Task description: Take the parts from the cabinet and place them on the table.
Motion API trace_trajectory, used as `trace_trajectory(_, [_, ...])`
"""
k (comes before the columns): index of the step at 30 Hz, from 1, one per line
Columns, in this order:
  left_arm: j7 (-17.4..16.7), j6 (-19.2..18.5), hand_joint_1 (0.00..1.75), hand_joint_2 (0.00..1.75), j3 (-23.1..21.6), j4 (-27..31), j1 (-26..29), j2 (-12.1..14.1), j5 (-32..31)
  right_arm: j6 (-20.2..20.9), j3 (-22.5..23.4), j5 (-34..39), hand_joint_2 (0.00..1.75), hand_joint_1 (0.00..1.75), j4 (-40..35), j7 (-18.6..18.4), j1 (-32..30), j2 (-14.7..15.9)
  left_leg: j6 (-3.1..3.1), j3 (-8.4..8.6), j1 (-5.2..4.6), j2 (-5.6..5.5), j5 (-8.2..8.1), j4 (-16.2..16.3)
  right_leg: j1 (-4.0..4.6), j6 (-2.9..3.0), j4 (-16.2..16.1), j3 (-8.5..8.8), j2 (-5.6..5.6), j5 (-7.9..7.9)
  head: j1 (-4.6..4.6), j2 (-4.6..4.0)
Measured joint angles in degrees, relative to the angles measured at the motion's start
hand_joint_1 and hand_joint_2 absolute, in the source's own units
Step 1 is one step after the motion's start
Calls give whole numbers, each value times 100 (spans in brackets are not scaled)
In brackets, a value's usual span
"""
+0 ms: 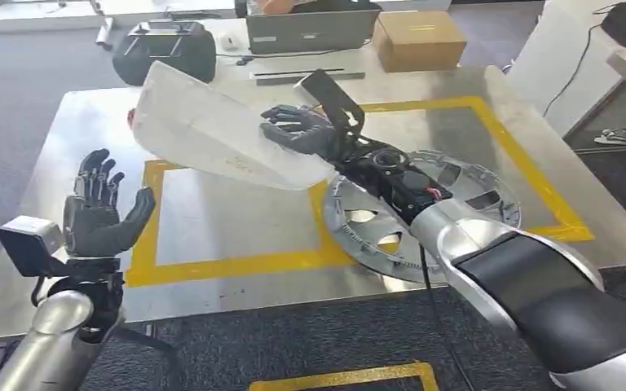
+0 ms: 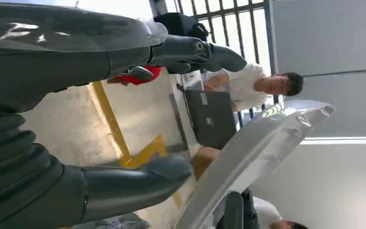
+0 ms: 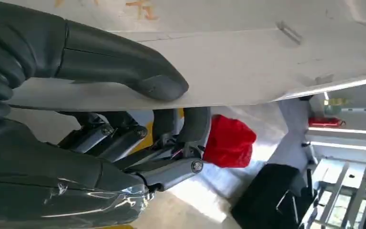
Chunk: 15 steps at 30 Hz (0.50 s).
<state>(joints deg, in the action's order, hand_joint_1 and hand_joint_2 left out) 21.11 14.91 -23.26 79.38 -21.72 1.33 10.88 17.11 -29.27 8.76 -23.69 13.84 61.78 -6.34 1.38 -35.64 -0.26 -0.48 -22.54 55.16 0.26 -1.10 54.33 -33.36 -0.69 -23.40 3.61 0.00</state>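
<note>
The right hand (image 1: 301, 130) grips one edge of a large, pale, curved plastic panel (image 1: 204, 126), thumb on one face and fingers on the other, above the steel table (image 1: 236, 236). Thin, smooth and probably light, it may flex; a mid-edge hold seems safest. The left hand (image 1: 98, 208) hovers spread, holding nothing, near the table's near-left edge.

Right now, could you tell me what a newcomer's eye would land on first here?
First, the large white curved panel that the right hand holds above the steel table, over the yellow taped rectangle. Beneath the right arm lies a silver wheel cover. The left hand is raised, fingers spread and holding nothing, near the table's near-left edge.
</note>
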Motion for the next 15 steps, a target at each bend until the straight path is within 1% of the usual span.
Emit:
trace_trajectory(3, [0, 0, 0, 175, 0, 0, -6, -2, 0, 2, 0, 0, 175, 175, 17, 0, -3, -2, -11, 19, 2, 2, 3, -21, 4, 9, -1, 3, -2, -5, -46, 0])
trace_trajectory(10, [0, 0, 0, 175, 0, 0, -6, -9, 0, -2, 0, 0, 175, 175, 24, 0, -3, -4, -29, 33, 13, 2, 6, -43, 8, 38, 0, 6, 0, -16, -105, 0])
trace_trajectory(15, [59, -2, 0, 175, 0, -11, -11, -26, 13, -160, -7, -90, 175, 175, 74, -28, -3, -42, -39, 33, 18, 2, 1, -43, 6, 40, -1, 7, 0, -17, -131, 0])
